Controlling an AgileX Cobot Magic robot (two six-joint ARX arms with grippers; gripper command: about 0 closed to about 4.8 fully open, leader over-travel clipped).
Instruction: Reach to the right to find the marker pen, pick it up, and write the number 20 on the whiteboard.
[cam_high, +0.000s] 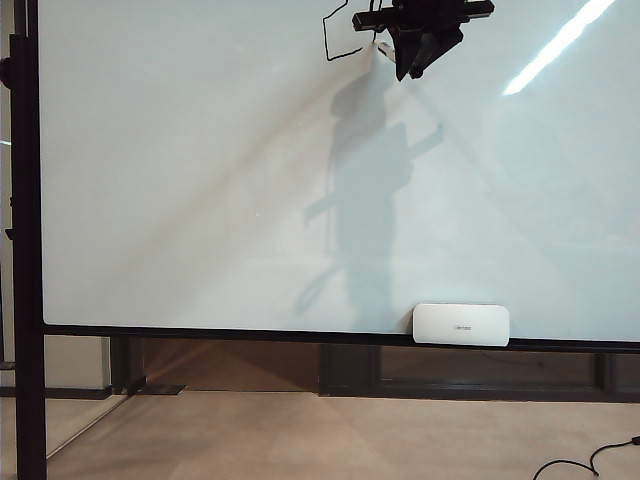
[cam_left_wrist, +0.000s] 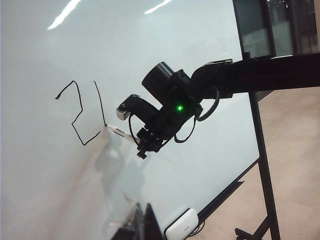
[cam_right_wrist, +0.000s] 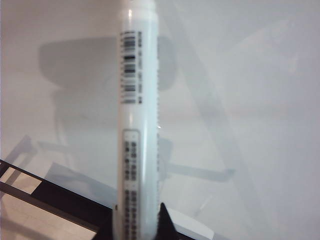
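Fingers of my left gripper (cam_left_wrist: 137, 225) show only as dark tips, shut on nothing, while farther right on the whiteboard (cam_high: 200, 180) my right gripper (cam_left_wrist: 142, 142) pinches the marker pen (cam_right_wrist: 137, 125), its tip touching the unfinished number 20 (cam_left_wrist: 82, 112).

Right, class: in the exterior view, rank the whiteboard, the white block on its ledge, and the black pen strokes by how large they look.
1. whiteboard, fills most of the view.
2. white block.
3. pen strokes, smallest, though partly cut off at the top edge.
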